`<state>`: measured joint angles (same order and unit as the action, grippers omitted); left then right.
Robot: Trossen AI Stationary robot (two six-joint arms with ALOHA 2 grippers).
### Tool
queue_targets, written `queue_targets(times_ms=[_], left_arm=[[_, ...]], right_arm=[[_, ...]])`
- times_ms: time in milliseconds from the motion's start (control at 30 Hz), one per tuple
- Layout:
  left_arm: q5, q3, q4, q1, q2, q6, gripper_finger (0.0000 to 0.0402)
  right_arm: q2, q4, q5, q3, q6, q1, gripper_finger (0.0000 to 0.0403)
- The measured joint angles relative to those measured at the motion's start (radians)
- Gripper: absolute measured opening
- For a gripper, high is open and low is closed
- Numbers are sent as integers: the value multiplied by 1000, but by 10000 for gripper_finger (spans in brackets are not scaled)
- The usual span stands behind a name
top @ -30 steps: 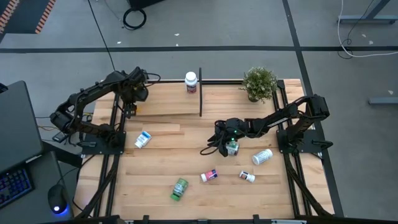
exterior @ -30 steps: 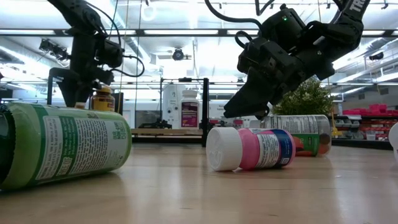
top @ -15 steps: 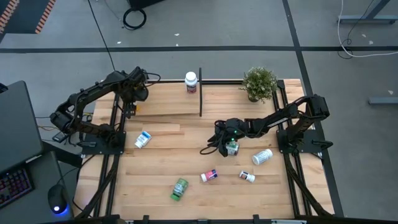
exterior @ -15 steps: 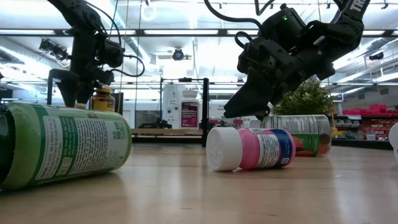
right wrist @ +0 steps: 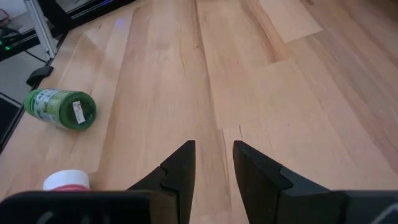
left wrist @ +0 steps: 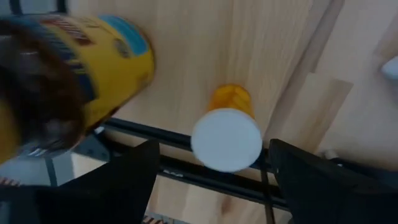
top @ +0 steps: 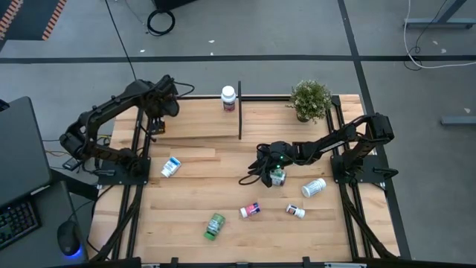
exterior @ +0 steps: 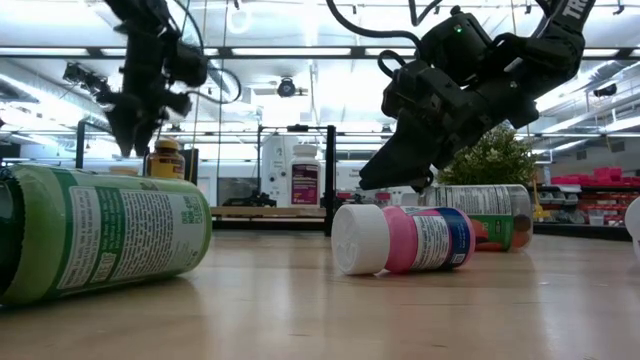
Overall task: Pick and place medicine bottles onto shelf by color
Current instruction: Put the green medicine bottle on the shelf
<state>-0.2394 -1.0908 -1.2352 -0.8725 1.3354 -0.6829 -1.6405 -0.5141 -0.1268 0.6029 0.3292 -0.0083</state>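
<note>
- Pale wooden shelf board (top: 201,123), framed in thin black rods, runs along the far edge of the plank table (top: 223,186); a white bottle with a magenta label (top: 228,97) stands upright at its far rail, left of a small green potted plant (top: 310,99).
- Above the shelf's far-left corner hangs the left gripper (top: 156,126), its two dark fingers (left wrist: 130,180) spread wide and holding nothing; directly beneath stands an amber bottle with a pale cap (left wrist: 227,134), upright and apart from the fingers, beside a yellow-labelled bottle (left wrist: 106,68).
- At mid-table the right gripper (top: 272,176) is lowered over a green-labelled bottle (top: 278,177); its fingers (right wrist: 180,168) stand narrowly apart, and whether they grip that bottle cannot be told.
- Loose bottles lie on their sides across the near table: a blue-and-white one (top: 171,167) at left, a green one (top: 215,225), a pink-labelled one (top: 251,210), a small white one (top: 296,211) and a larger white one (top: 314,187) at right.
</note>
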Motion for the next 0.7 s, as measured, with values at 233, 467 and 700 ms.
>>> queue_targets(times_ms=[233,467,700], left_arm=[[71,-142,-82,144,0,282,312],[106,-164,-46,481,0,697,312],[176,-164,32,797,0,1309,311]], right_arm=[[0,0,0,0,-25,-1,117],[0,0,3,0,-26,-1,117],[0,0,-39,0,-18,2,117]])
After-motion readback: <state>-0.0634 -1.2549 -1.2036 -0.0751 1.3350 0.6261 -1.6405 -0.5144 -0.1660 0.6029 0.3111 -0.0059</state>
